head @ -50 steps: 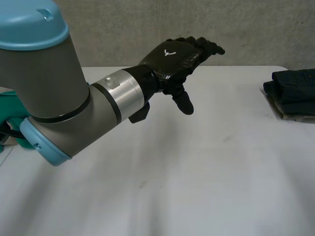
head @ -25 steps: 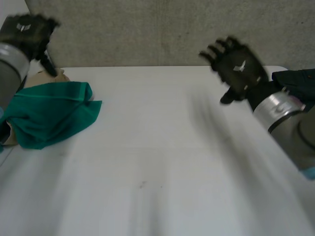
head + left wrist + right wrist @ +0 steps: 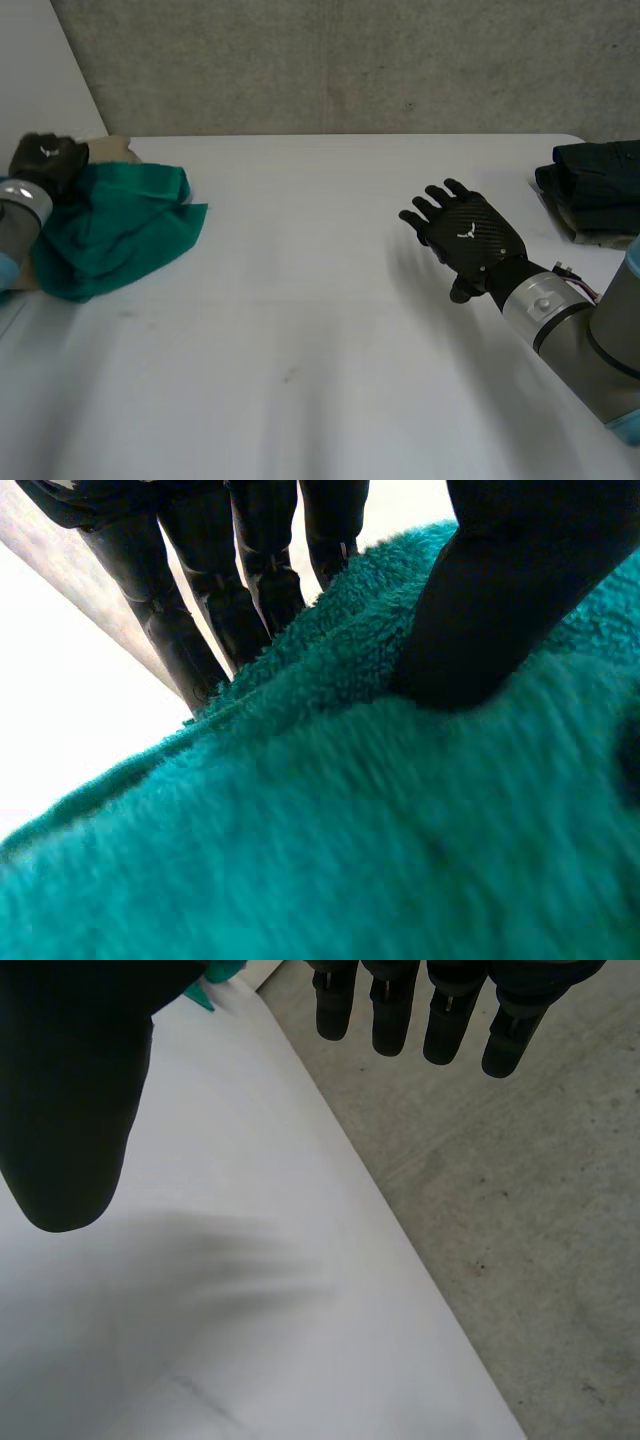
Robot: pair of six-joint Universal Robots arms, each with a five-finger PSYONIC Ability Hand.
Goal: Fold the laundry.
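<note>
A crumpled green towel (image 3: 120,230) lies at the table's far left, partly over something tan (image 3: 118,147). My left hand (image 3: 45,160) sits on the towel's far left edge. In the left wrist view its fingers (image 3: 200,610) and thumb (image 3: 500,590) dig into the green towel (image 3: 350,810) from either side of a raised fold, pinching it. My right hand (image 3: 470,240) hovers over the right half of the table, fingers straight and spread, holding nothing. The right wrist view shows the right hand (image 3: 70,1090) with its fingers (image 3: 390,1010) well apart from the thumb above bare table.
A stack of folded dark clothes (image 3: 595,190) sits at the table's right edge, beyond my right hand. The white table (image 3: 300,330) spreads bare between the towel and my right hand. Concrete floor (image 3: 500,1210) lies past the table edge.
My left arm swung from the table's middle to the far left, and its hand closed on the green towel. My right hand came into view and lowered toward the table's right half.
</note>
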